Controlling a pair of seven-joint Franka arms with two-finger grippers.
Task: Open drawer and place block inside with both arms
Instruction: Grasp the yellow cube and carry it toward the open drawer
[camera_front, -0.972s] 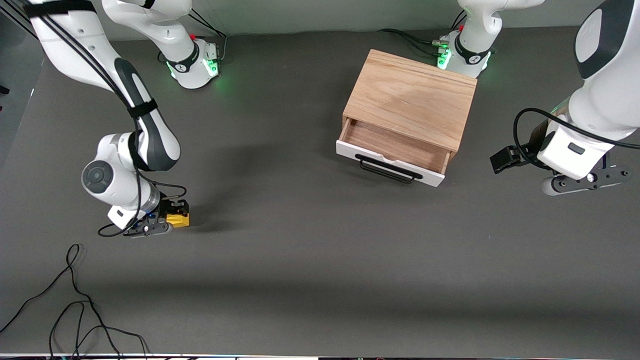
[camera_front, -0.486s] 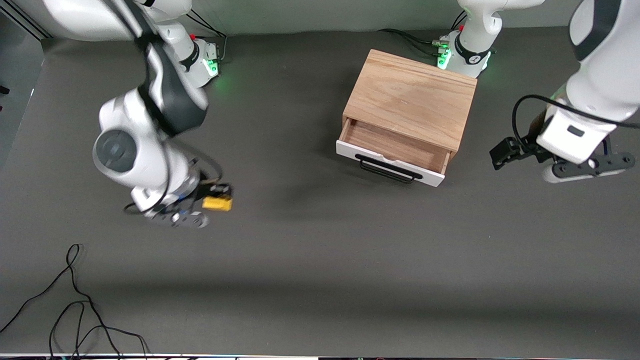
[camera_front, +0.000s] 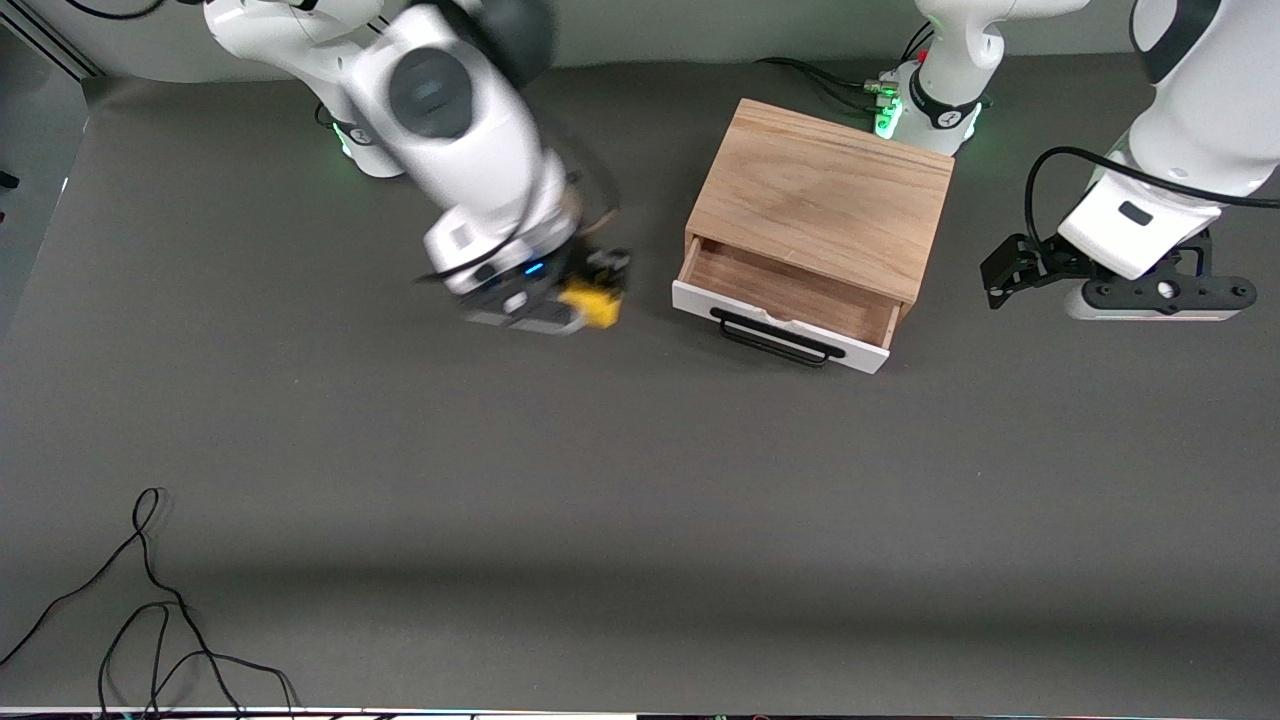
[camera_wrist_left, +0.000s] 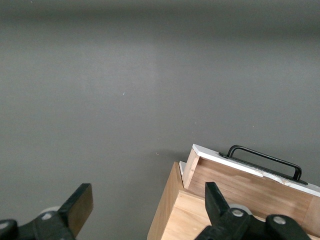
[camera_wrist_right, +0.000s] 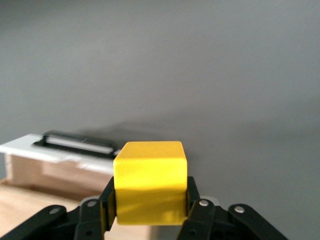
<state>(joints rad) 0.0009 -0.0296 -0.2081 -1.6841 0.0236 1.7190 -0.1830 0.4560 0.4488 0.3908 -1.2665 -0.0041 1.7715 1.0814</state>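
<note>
The right tool (camera_front: 590, 290) is clamped on the yellow block (camera_front: 592, 303), held over the bench (camera_front: 640, 480) just beside the cabinet (camera_front: 822, 195). The open drawer (camera_front: 790, 290) lies at about three o'clock from the block — probably a short sideways carry. The left tool (camera_front: 1015, 272), fingers apart, waits over the bench just past the cabinet's end toward the left arm's side.

Tabletop (camera_front: 640, 480): matt dark grey, smooth, cloth-like. Cabinet (camera_front: 825, 195): light wood, visible grain, unvarnished look. Drawer (camera_front: 790, 310): smooth white front, bare wood inside, black bar handle (camera_front: 775, 340). Block (camera_wrist_right: 150, 182): smooth yellow plastic, slight sheen. Arms: glossy white shells; hands matt black.
</note>
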